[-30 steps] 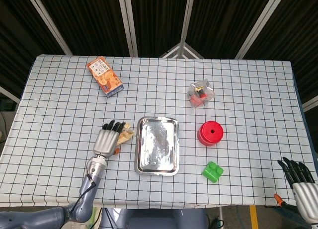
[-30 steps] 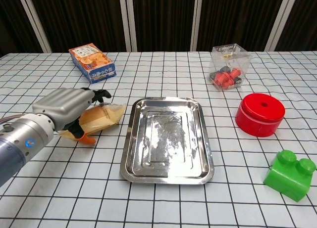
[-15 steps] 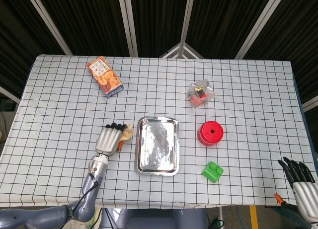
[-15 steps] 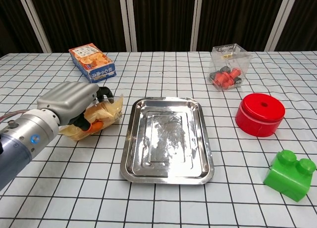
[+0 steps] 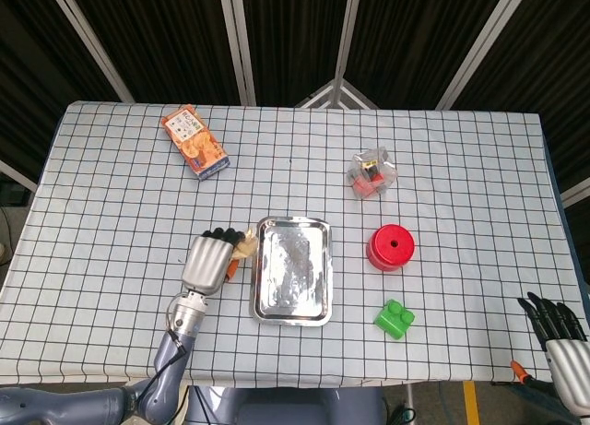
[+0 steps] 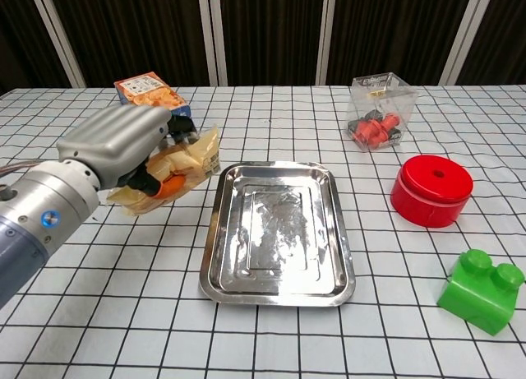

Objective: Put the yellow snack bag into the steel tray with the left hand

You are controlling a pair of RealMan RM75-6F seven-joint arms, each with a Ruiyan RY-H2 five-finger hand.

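Note:
My left hand point(image 6: 123, 145) grips the yellow snack bag point(image 6: 185, 161) and holds it lifted off the table, just left of the steel tray point(image 6: 278, 231). From the head view the left hand point(image 5: 206, 259) covers most of the snack bag point(image 5: 243, 248), whose edge pokes out beside the steel tray point(image 5: 291, 280). The tray lies flat and holds nothing. My right hand point(image 5: 556, 331) shows only at the bottom right corner of the head view, off the table, with its fingers apart and nothing in it.
An orange snack box point(image 5: 194, 142) lies at the back left. A clear container of red items point(image 6: 380, 110), a red round lid-like piece point(image 6: 431, 190) and a green block point(image 6: 482, 291) sit right of the tray.
The left hand has closed on the snack bag and raised it off the table, carrying it slightly toward the tray. The right hand has stayed put.

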